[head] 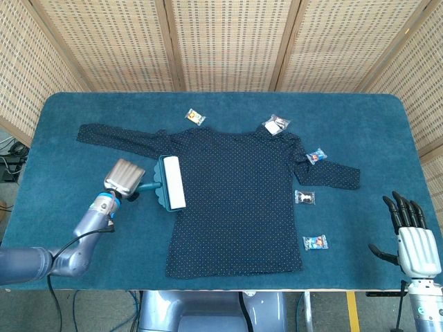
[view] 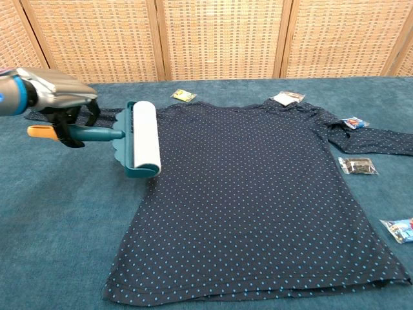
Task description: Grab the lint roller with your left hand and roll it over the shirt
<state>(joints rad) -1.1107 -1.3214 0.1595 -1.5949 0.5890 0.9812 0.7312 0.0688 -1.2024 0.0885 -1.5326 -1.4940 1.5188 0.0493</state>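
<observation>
My left hand (head: 123, 176) grips the teal lint roller (view: 142, 137) at the dotted navy shirt's (head: 239, 194) left edge; my right hand (head: 410, 235) hangs open, fingers spread.

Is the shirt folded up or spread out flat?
Spread out flat. The shirt lies open on the table, both sleeves stretched sideways.

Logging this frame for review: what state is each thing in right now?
left robot hand: grips the lint roller's handle
lint roller: held, head just above the shirt's edge
shirt: spread flat on the table
right robot hand: holds nothing, fingers apart
snack packets: sealed, lying around the shirt
</observation>
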